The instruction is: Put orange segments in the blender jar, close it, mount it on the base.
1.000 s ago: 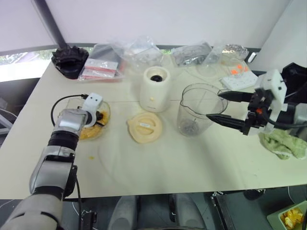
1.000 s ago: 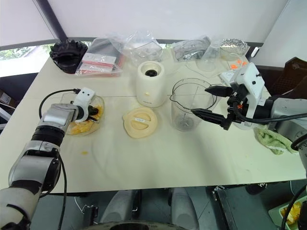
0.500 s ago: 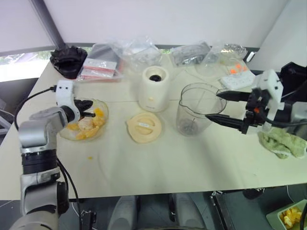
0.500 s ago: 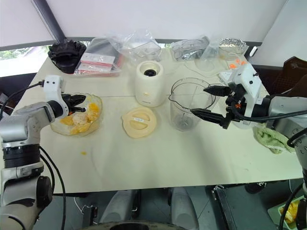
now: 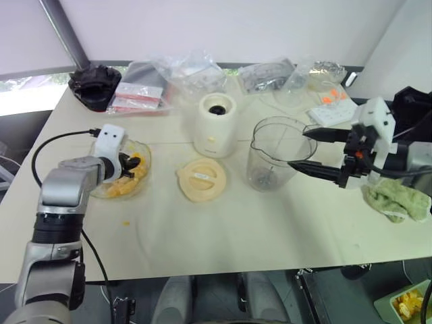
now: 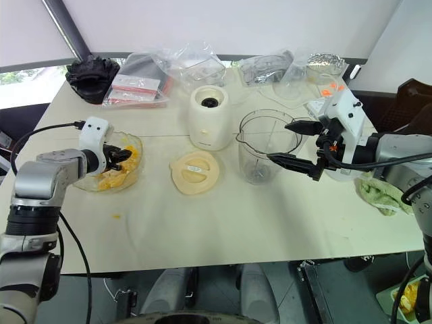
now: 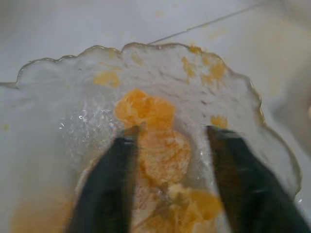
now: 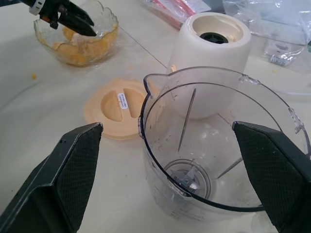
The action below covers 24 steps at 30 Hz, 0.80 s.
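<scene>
Left gripper reopened over cream table (cluttered)

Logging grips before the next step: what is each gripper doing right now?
Left gripper: open over the orange segments in the glass dish, holding nothing.
Right gripper: open beside the blender jar, holding nothing.

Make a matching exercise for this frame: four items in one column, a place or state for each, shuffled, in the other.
Items:
1. blender jar
2. lid
3. left gripper
4. base

Places or states:
A. flat on the table, in front of the base
B. open, over the orange segments in the scalloped dish
C. empty, beside the right gripper fingers
D. upright, dark socket on top

Pairs: 1-C, 2-A, 3-B, 4-D
</scene>
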Motion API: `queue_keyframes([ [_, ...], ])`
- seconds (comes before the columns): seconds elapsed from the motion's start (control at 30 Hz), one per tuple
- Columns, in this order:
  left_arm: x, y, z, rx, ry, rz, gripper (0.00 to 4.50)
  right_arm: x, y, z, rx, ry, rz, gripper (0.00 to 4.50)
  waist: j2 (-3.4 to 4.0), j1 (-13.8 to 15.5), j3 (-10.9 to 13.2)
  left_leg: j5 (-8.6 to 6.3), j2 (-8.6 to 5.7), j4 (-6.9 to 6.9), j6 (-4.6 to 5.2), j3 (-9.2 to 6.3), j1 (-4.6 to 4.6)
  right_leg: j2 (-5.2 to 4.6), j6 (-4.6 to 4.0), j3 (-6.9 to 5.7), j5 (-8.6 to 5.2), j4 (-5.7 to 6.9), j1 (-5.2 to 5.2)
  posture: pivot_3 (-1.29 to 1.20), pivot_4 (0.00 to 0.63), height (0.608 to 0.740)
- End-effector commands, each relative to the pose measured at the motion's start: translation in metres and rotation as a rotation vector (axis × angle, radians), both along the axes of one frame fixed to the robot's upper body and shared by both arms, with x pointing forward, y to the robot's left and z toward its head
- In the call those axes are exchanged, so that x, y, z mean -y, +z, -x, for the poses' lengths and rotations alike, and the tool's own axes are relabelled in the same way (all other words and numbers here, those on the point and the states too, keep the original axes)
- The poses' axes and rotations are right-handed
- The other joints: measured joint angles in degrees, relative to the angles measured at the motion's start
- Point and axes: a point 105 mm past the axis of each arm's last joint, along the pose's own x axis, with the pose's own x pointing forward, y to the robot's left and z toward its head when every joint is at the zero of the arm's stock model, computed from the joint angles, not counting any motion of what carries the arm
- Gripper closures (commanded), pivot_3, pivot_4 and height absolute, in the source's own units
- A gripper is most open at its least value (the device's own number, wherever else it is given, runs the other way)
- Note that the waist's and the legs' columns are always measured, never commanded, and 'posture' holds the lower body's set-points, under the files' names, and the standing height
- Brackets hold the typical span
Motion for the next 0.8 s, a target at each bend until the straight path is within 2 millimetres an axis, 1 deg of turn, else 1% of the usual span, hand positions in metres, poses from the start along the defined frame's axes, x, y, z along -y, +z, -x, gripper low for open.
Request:
queue_keyframes([
  [0.03, -0.016, 0.019, -0.009, 0.039, 0.071, -0.079, 0.55, -0.002, 0.011, 0.003, 0.057, 0.01, -0.003, 0.0, 0.0, 0.0, 0.0, 0.0, 0.0, 0.0, 0.0, -0.01, 0.0, 0.01, 0.0, -0.01, 0.0, 0.0, 0.0, 0.0, 0.15, 0.74],
  [0.07, -0.018, 0.019, -0.009, 0.032, 0.085, -0.08, 0.07, -0.003, 0.011, 0.003, 0.056, 0.008, -0.005, 0.0, 0.0, 0.0, 0.0, 0.0, 0.0, 0.0, 0.0, -0.01, 0.0, 0.0, 0.0, -0.01, 0.0, 0.0, 0.0, 0.0, 0.15, 0.74],
  [0.2, -0.019, 0.018, -0.006, 0.003, 0.06, -0.105, 0.07, -0.003, 0.008, 0.005, 0.049, 0.005, -0.009, 0.0, 0.0, 0.0, 0.0, 0.0, 0.0, -0.02, 0.0, 0.0, -0.01, -0.02, 0.01, -0.01, -0.01, -0.03, 0.0, 0.0, 0.15, 0.74],
  [0.37, -0.027, 0.004, -0.003, -0.059, 0.031, -0.159, 0.07, -0.004, 0.006, 0.005, 0.043, 0.004, -0.011, 0.0, 0.0, -0.1, 0.0, 0.0, 0.01, -0.03, 0.0, 0.0, -0.02, -0.02, 0.0, -0.01, 0.0, -0.02, -0.03, 0.0, 0.15, 0.74],
  [0.6, -0.02, -0.016, -0.008, -0.112, -0.113, -0.256, 0.07, -0.006, 0.005, 0.004, 0.037, 0.011, -0.01, 0.0, 0.0, 0.2, 0.0, 0.0, 0.02, -0.03, 0.0, 0.0, -0.04, -0.05, -0.01, -0.01, -0.01, -0.04, -0.03, 0.0, 0.15, 0.74],
  [0.67, -0.02, -0.017, -0.01, -0.118, -0.136, -0.274, 0.07, -0.006, 0.005, 0.005, 0.038, 0.012, -0.008, 0.0, 0.0, 0.2, 0.0, 0.0, 0.02, -0.03, 0.0, 0.0, -0.04, -0.07, -0.01, -0.01, -0.01, -0.05, -0.04, 0.0, 0.15, 0.74],
  [0.8, -0.023, -0.015, -0.012, -0.148, -0.129, -0.273, 0.07, -0.005, 0.004, 0.006, 0.036, 0.008, -0.005, 0.0, 0.0, 0.2, 0.0, 0.0, 0.02, -0.03, 0.0, 0.0, -0.07, -0.07, -0.02, -0.01, -0.01, -0.05, -0.06, 0.0, 0.15, 0.74],
])
